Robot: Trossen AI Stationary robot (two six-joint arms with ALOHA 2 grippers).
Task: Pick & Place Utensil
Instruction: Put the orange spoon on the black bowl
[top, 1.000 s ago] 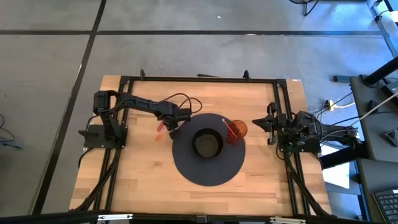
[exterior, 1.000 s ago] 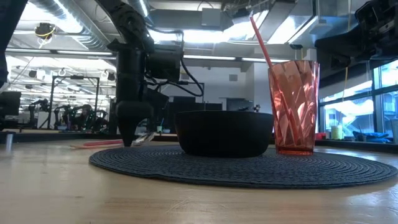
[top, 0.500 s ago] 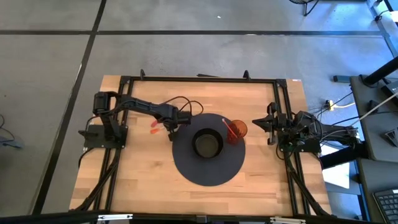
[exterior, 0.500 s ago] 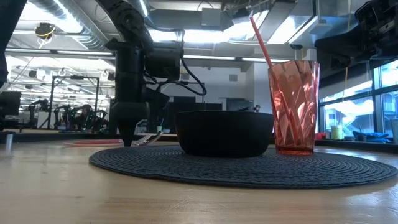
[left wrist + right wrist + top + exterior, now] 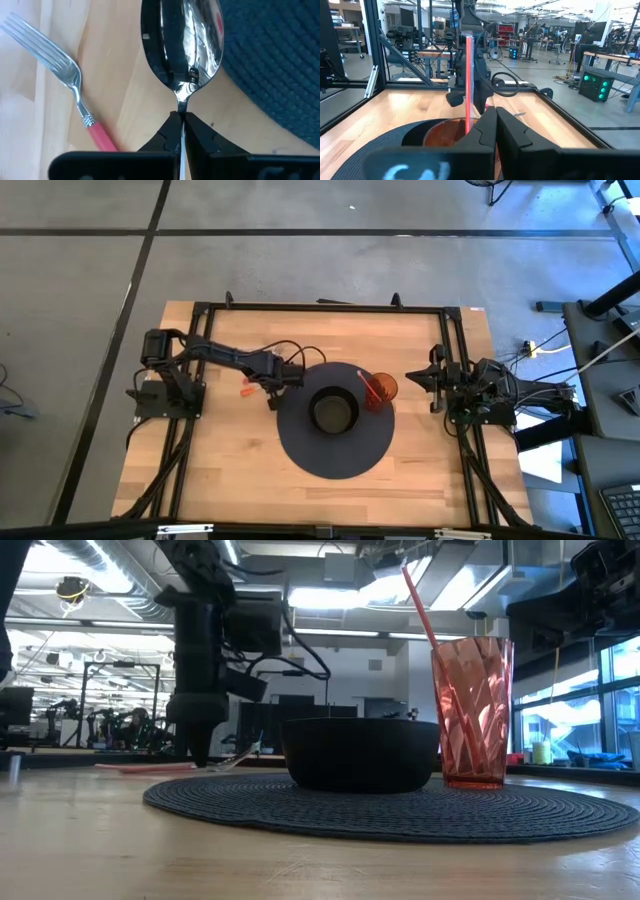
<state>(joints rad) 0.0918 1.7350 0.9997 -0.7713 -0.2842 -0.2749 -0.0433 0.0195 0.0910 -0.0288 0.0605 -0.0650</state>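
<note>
Pinched only at its thin neck by the left gripper point(image 5: 181, 131), the spoon point(image 5: 183, 45), at the mat's point(image 5: 300, 450) ten o'clock edge, may pivot or slip when lifted.

High view: I look straight down on the whole bench point(image 5: 230, 470), both arms in frame, floor all round.
Low view: I sit at bench-top height, level across the round mat point(image 5: 400, 808) into the room; bowl point(image 5: 360, 753) and red cup point(image 5: 472, 710) close in front.
Left wrist view: very near, looking past the left claw point(image 5: 180, 125) at a spoon point(image 5: 182, 45), a fork point(image 5: 70, 95) and the mat edge.
Right wrist view: from the right claw point(image 5: 495, 117) across the bench toward the other arm.
Shared: mat, bowl and cup show in high and low views.
</note>
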